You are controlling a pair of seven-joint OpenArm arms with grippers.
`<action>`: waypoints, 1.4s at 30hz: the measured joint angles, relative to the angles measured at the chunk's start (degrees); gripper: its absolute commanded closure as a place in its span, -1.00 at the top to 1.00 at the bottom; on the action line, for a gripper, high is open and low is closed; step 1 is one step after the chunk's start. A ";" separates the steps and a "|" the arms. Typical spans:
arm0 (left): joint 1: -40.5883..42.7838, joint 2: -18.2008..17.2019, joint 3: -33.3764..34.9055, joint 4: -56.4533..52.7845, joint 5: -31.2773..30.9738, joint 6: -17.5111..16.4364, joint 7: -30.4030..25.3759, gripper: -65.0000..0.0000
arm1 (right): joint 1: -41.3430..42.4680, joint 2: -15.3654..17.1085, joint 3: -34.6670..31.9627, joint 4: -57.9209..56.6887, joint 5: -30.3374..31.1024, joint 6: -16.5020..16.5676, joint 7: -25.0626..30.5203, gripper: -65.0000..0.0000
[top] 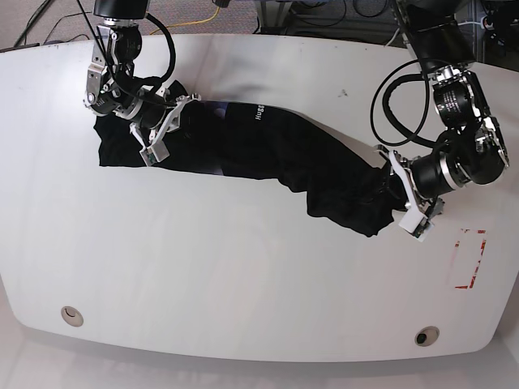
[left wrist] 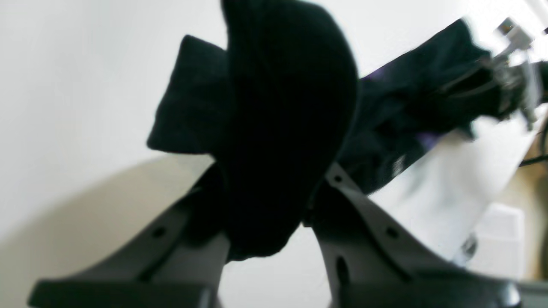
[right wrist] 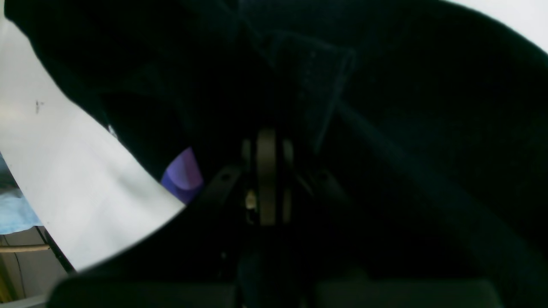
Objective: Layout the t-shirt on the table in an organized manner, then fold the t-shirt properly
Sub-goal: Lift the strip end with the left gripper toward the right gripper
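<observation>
The plain black short-sleeved cloth t-shirt (top: 268, 158) lies stretched in a wrinkled band across the large glossy white tabletop (top: 243, 275), running from the upper left of the base view down toward the right. Small white lettering (top: 260, 114) sits near its upper edge; it begins with "HU". A patch of purple (right wrist: 185, 174) shows at the cloth's edge in the right wrist view.

The left hand (top: 403, 197) pinches a thick fold of the black cloth between its narrowed grey fingers (left wrist: 364, 222) at the band's right end. The right hand (top: 162, 121) is clamped tight on the cloth at the other end, its jaws buried in dark fabric.

A red tape rectangle outline (top: 469, 258) lies just beyond the left hand, near the right edge. Two small round grommet holes (top: 71, 315) sit along the near curved edge, with broad bare white surface between them and the shirt.
</observation>
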 measured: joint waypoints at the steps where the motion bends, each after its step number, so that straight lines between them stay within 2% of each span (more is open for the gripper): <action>1: 0.20 -0.85 -0.13 0.00 0.02 0.00 0.02 -1.00 | 0.00 0.00 0.00 0.00 0.00 0.00 0.00 -0.98; 7: 3.52 -4.04 -0.24 0.20 -0.66 0.00 0.00 -1.00 | 0.02 -0.02 0.00 0.00 0.02 0.00 0.00 -0.98; 13: 6.49 -7.96 -0.46 0.44 -6.27 -0.02 -0.17 -1.00 | 0.17 -0.02 -0.02 0.00 -0.02 0.00 -0.17 -0.98; 20: 11.63 -11.61 -7.80 0.50 -8.26 0.02 0.22 -1.00 | 0.20 0.00 -0.04 -0.04 -0.02 0.00 -0.15 -0.98; 26: 12.81 -14.99 -8.92 0.55 -13.14 0.00 -0.04 -1.00 | 0.31 -0.15 -0.04 -0.04 -0.02 0.00 -0.17 -0.98; 34: 12.98 -15.80 -9.27 0.57 -14.23 0.00 -0.15 -1.00 | 0.74 -0.24 -0.13 -0.11 -0.24 0.00 -0.22 -0.98; 42: 12.98 -14.19 -9.05 0.59 -14.38 0.00 -0.15 -1.00 | 0.81 -0.28 -0.17 -0.11 -0.31 0.00 -0.24 -0.98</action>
